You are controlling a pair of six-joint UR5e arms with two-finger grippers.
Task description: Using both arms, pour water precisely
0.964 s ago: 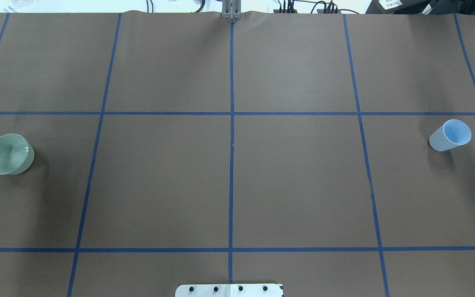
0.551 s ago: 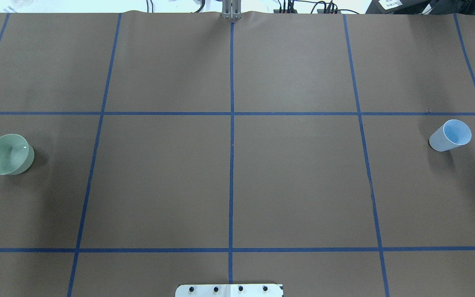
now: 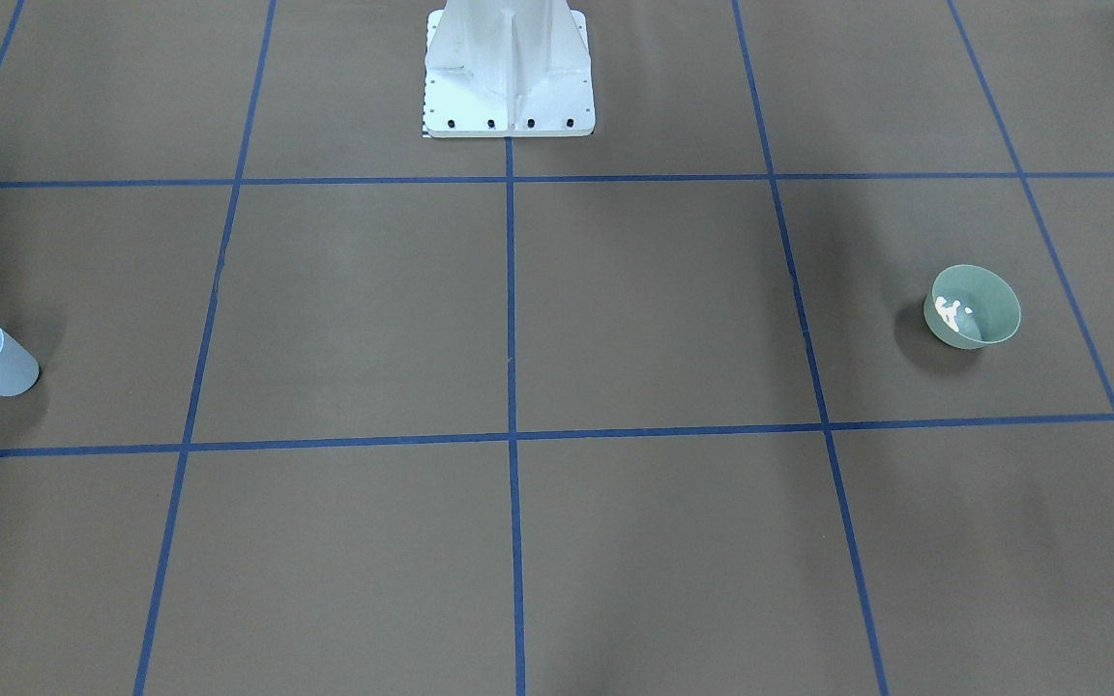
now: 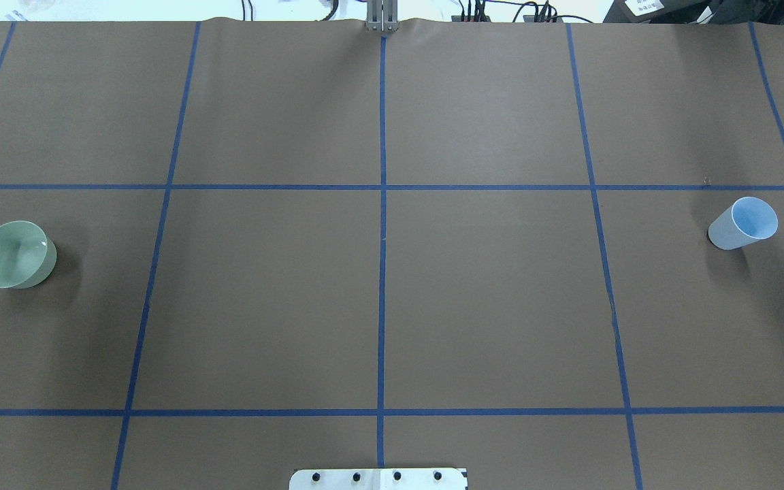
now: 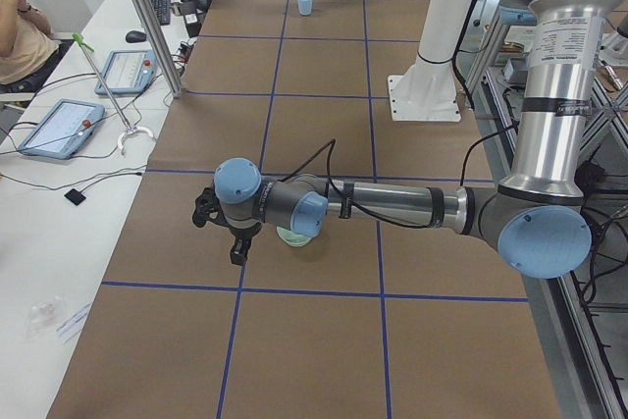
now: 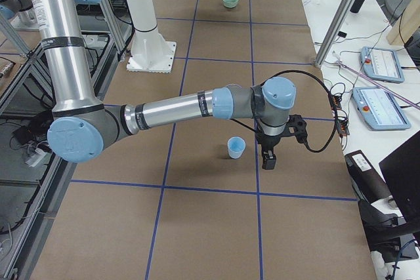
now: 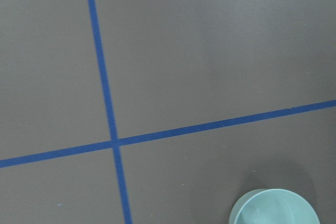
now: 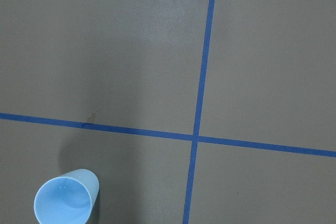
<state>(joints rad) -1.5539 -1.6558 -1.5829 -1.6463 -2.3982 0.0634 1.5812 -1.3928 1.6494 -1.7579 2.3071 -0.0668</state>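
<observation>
A: Where did things stand with the pour?

B: By my reading, either not yet started or already finished, and the views could not settle which. The blue cup [image 4: 742, 223] stood upright near the tabletop [image 4: 392, 286] end on the robot's right, and the green bowl [image 4: 14, 254] sat near the opposite end, well apart from it. Neither was held.

A: And the water?

B: I couldn't make out any stream. The bowl showed bright glints inside in the front-facing view, which might have been water or only reflection; I couldn't tell. The cup's interior looked plain blue from the right wrist camera, so its fill was unclear.

A: The arms?

B: The left end effector [image 5: 235, 235] hung well above the bowl's height, on its outer side. The right end effector [image 6: 275, 142] hung well above the cup's height, also not touching. Both showed only in the side views, with their fingers apart.

A: What remained, then?

B: If it hadn't begun: grasping both vessels, bringing them together and tipping the cup over the bowl.
</observation>
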